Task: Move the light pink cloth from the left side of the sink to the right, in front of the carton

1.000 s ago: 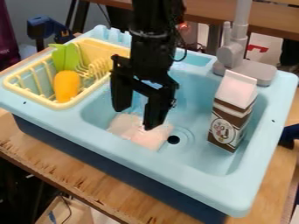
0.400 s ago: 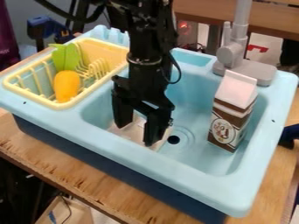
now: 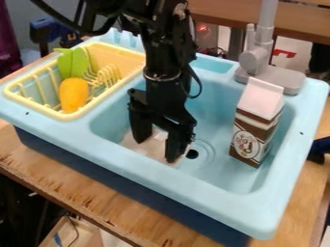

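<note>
The black gripper (image 3: 158,147) hangs down inside the light blue sink (image 3: 283,193), left of the drain hole. Its two fingers stand apart over a pale, flat item (image 3: 148,146) on the basin floor, which they partly hide; whether they touch it, I cannot tell. To the right, a brown and white carton (image 3: 253,132) stands upright in the basin. A yellow dish rack (image 3: 71,116) at the sink's left holds an orange carrot-like toy with a green top (image 3: 74,94).
A grey faucet (image 3: 268,77) rises at the sink's back right corner. The sink's raised walls surround the gripper. Under it is a wooden table (image 3: 97,193), and a blue clamp (image 3: 48,31) stands behind at the left.
The gripper has come down toward the basin floor, most of it in the first half second, then shifted slightly right. Its fingers have stayed apart, and the carton and rack are unmoved.
</note>
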Motion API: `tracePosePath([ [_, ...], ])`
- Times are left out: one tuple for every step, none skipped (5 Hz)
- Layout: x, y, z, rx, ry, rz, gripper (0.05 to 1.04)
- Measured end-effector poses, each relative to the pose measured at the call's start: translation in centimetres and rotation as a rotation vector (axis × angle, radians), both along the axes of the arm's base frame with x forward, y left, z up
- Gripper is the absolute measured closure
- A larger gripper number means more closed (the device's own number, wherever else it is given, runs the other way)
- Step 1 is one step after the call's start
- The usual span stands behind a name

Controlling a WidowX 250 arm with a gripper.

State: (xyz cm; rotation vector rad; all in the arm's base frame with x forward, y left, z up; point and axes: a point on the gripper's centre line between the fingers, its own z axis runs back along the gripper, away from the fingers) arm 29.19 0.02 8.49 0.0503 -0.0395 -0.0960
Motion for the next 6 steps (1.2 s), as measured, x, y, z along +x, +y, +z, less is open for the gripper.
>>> tracePosePath([
  [-0.2,-0.7,-0.2,-0.045,0.034,0.02,0.08],
  [-0.5,-1.2,-0.2,-0.075,0.051,0.072,0.08],
  [-0.7,-2.8,0.1,-0.175,0.022,0.103,0.08],
  [-0.7,-5.7,0.0,-0.255,0.003,0.045,0.08],
  [-1.3,-9.1,-0.4,-0.342,0.011,-0.04,0.08],
  [-1.7,-10.3,-0.2,-0.376,0.014,-0.046,0.08],
])
